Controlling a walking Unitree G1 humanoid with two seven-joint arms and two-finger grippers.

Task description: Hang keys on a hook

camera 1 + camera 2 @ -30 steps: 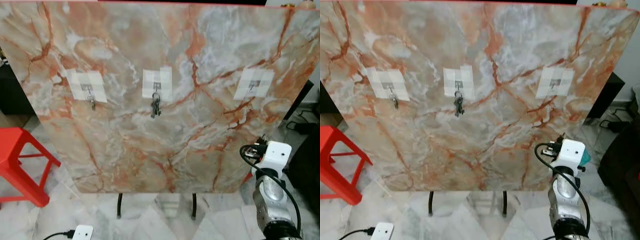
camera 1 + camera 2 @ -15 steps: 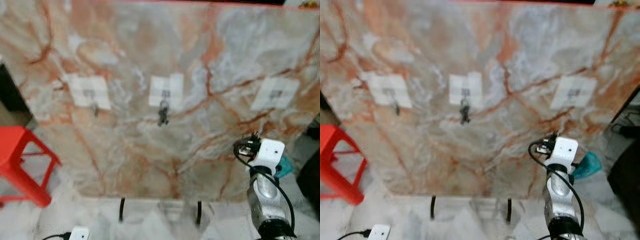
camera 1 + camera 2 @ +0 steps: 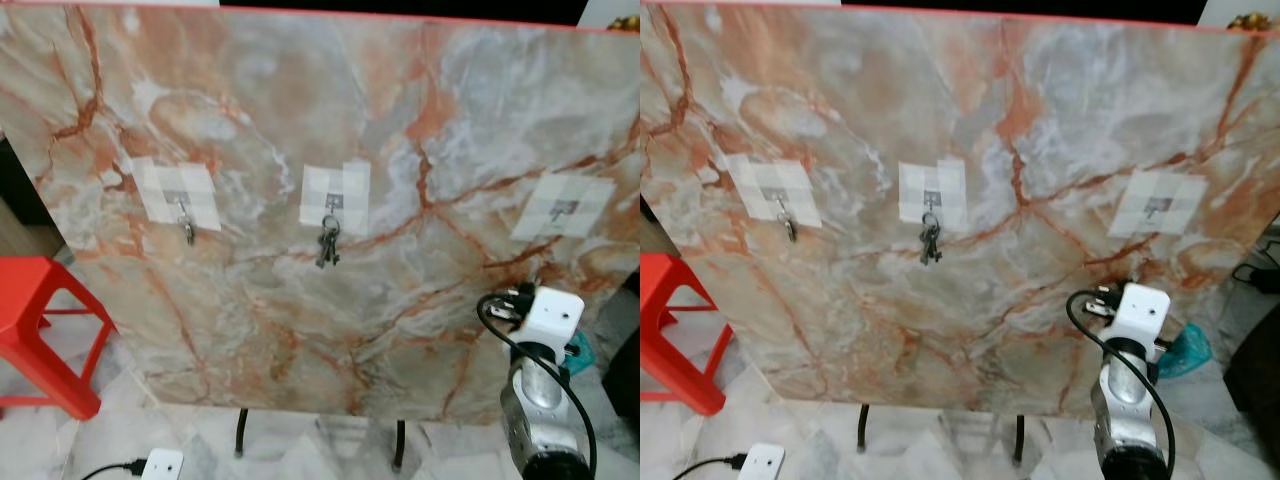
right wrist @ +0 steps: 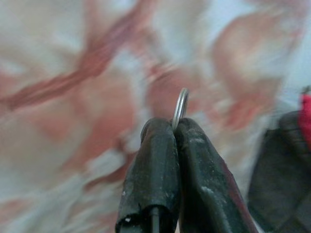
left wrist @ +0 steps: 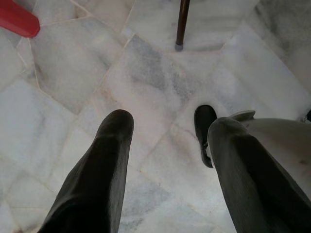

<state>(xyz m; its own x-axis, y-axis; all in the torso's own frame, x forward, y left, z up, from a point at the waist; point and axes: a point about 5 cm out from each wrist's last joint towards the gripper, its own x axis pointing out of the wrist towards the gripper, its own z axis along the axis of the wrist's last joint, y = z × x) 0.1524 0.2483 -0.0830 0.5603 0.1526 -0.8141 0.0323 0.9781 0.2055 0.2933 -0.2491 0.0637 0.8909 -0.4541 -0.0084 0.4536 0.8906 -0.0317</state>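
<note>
1. Your right claw is clenched on a key ring, which stands edge-on above the fingertips; any keys below it are hidden.
2. The empty hook sits near the marble board's right edge, above the right arm's wrist. That arm is the nearer one.
3. Other keys hang straight down from the middle hook.
4. Your left claw hangs released over the floor.

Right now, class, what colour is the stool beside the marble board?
Red; the stool shows best in the left eye view.
</note>
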